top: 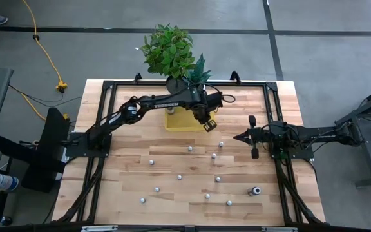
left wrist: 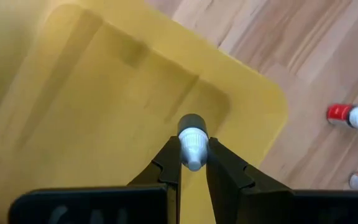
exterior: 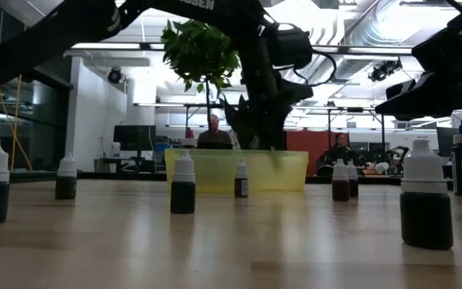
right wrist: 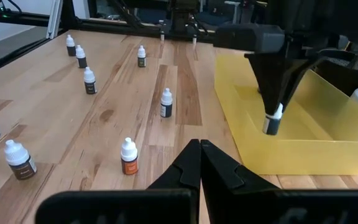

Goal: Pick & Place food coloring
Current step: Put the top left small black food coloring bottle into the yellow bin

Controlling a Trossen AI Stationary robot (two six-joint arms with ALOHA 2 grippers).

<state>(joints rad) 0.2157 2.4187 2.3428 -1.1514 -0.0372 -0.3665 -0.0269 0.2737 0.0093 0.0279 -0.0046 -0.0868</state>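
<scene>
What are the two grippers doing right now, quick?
Left gripper: closed on a small food coloring bottle, held above the yellow tray.
Right gripper: closed, holding nothing, waiting at the table's right side.

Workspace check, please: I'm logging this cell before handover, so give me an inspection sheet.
Surface: wooden table, bare wood showing.
Job's things: small bottles scattered upright; one bottle held over the yellow tray.
Clutter: potted plant behind the tray.
Grippers: left gripper shut on the bottle above the tray; right gripper shut, empty, waiting at the table's right.
Cables: yellow cord on the floor.
Surroundings: people seated behind, office room.
</scene>
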